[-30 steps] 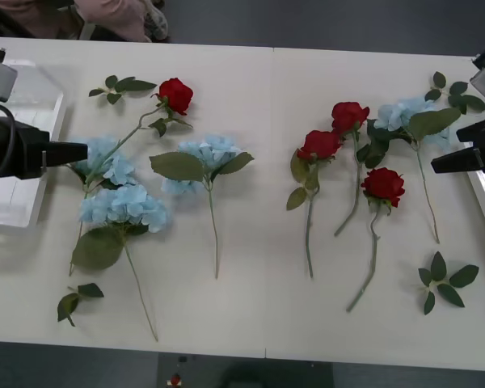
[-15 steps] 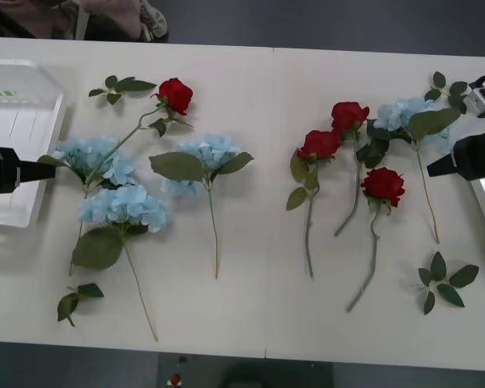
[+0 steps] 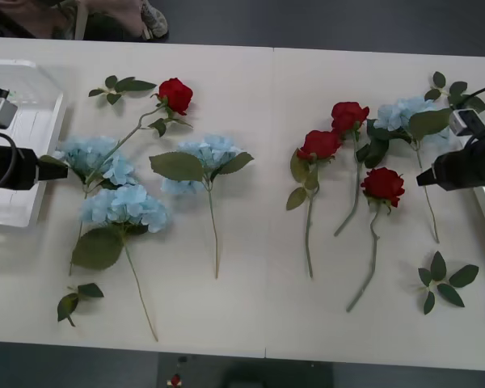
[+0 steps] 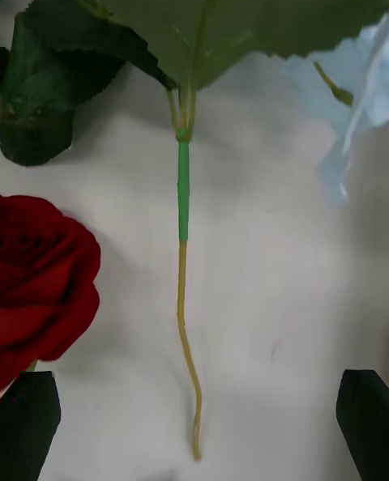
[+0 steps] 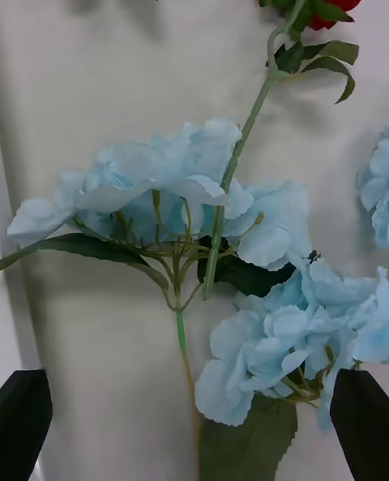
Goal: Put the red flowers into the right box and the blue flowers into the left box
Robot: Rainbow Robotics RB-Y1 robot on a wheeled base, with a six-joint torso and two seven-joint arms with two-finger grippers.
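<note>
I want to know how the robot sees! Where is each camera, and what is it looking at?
Front view: sits above the arms, looks down at the table; left gripper and right gripper show at the sides.
Left wrist view: rides the left arm, faces blue flowers; black fingertips in the corners.
Right wrist view: rides the right arm, faces a stem beside a red rose.
Shared: front and left wrist views both show the blue flowers.

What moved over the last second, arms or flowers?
Arms only. The left gripper pulled back toward the left box, then edged out again to the nearest of the blue flowers. The right gripper advanced inward toward the red flowers. Both jaws stay open, nothing grasped; the flowers lie unmoved.
</note>
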